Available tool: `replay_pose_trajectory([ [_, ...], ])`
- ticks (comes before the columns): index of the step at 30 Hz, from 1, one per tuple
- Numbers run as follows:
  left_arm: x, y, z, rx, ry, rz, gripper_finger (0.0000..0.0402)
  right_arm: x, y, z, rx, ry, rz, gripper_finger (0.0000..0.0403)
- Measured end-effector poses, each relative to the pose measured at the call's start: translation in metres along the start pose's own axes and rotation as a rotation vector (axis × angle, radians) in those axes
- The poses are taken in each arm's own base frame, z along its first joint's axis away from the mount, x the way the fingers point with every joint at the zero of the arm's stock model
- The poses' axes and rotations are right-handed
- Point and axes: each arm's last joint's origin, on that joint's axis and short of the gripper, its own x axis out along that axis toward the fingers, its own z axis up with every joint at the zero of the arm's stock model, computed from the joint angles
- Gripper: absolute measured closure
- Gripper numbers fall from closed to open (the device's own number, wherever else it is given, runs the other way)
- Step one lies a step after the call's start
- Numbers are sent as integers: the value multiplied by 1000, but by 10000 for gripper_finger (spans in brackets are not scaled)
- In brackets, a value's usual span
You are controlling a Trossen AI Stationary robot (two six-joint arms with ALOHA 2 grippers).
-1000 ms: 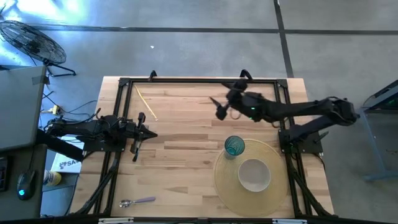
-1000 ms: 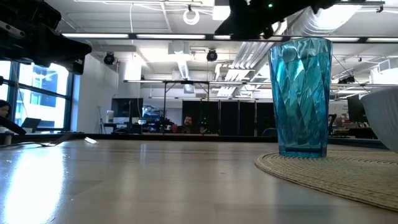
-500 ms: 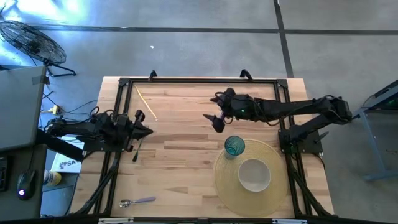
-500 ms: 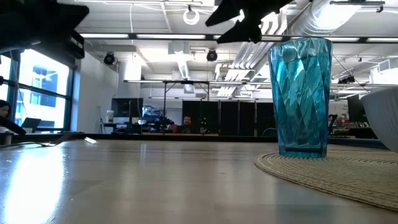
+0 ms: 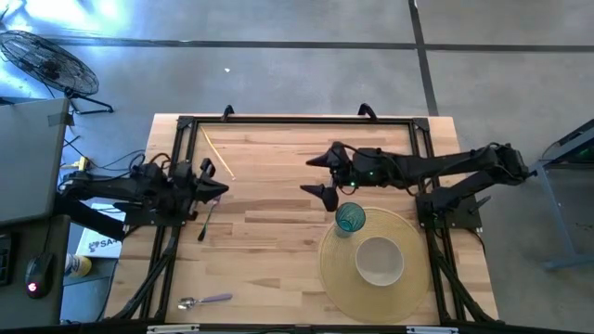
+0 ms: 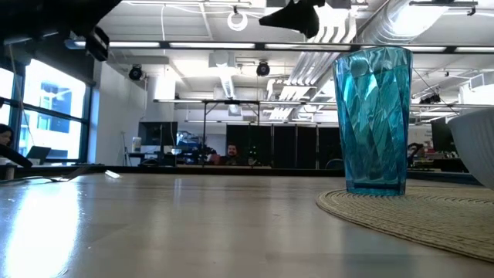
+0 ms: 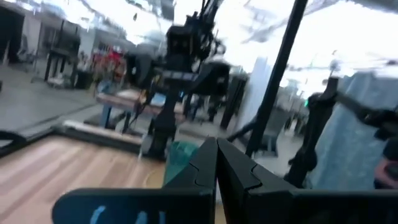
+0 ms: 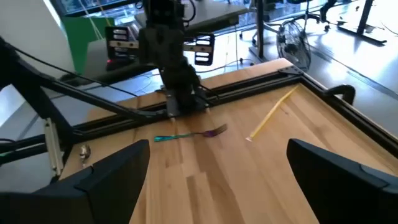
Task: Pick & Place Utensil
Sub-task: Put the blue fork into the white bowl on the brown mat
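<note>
two arms are in play, and mine — the right gripper (image 5: 324, 173) — has swung out over the middle of the table in the last second, and my fingers, which were already spread wide a second ago, still stand open with nothing between them. i read that as setting up for a grab, not a finished one. in my wrist view the fork (image 8: 190, 134) lies flat on the wood, teal handle and purplish tines, right at the foot of the left arm; from above it shows as a thin sliver (image 5: 206, 220) on the left side of the table, well apart from me, so i have a long reach across yet.

the left gripper (image 5: 215, 186) has pulled back a little toward its base and sits just above the fork's far end, fingers pressed together and holding nothing — the one thing crowding my approach.

around me: a yellow stick (image 5: 218, 153) lies near the far-left corner, a spoon (image 5: 205, 301) near the front-left edge, and on the woven placemat (image 5: 339, 278) to my right stand a blue tumbler (image 5: 349, 218) and a white bowl (image 5: 380, 261). the tumbler is just beside my lower finger, so a careless sweep back could tip it.
</note>
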Motion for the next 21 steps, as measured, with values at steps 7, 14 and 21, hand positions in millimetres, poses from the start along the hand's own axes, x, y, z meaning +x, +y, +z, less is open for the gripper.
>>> replay_pose_trajectory([
  [7,11,-3,22,-9,339,245,401,0,1,0,-1,-3,2,29],
  [14,17,-5,32,-84,667,426,356,0,0,0,-1,-6,-11,29],
  [21,27,-3,32,-159,769,583,239,0,-1,1,-1,-18,-53,29],
])
